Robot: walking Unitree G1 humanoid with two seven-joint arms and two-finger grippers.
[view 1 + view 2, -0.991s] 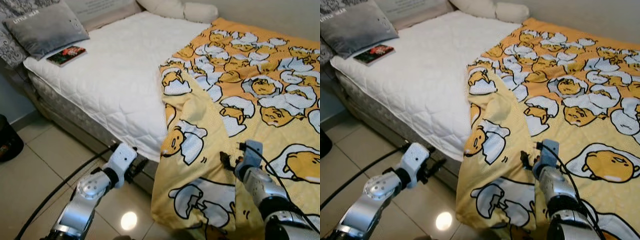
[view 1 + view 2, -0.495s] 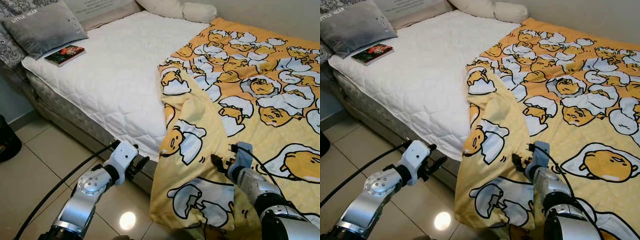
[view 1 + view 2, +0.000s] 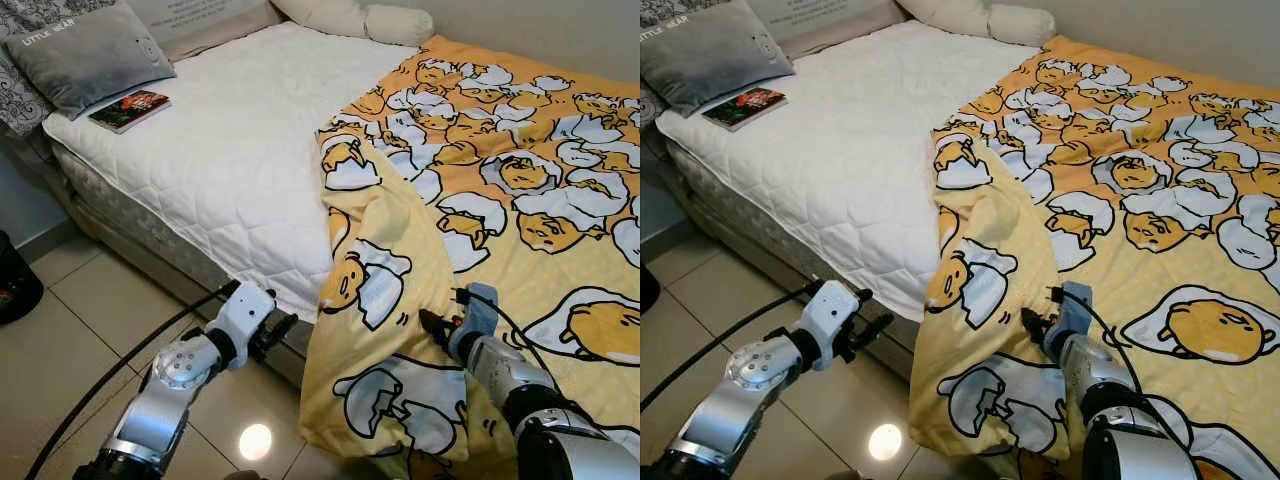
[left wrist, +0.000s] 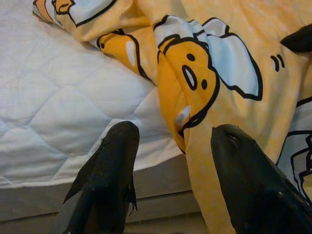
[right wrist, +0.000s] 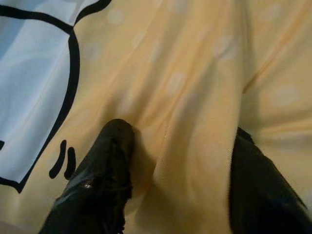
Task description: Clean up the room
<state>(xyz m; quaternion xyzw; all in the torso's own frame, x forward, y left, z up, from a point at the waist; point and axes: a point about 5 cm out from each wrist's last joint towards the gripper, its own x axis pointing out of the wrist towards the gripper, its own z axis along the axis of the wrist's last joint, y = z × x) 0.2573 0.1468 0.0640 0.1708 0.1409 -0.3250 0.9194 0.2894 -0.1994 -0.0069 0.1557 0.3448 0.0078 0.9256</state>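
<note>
Right gripper (image 3: 432, 325) rests on the yellow blanket (image 3: 520, 200) at the bed's near edge, where the cloth folds over and hangs toward the floor. Its fingers (image 5: 100, 180) are spread wide and pressed into the fabric, with a raised fold of blanket between them; nothing is clamped. Left gripper (image 3: 280, 328) hovers low beside the bed (image 3: 230, 150), just short of the blanket's hanging edge, its fingers (image 4: 105, 180) also wide apart and holding nothing. The blanket, printed with egg cartoon figures, covers the robot's-right half of the bed; the other half shows bare white quilted mattress. A book (image 3: 130, 108) lies near the head end of the mattress, touching a grey pillow (image 3: 90, 55). White pillows (image 3: 355, 18) sit against the far wall. Tiled floor (image 3: 90, 330) lies below.
</note>
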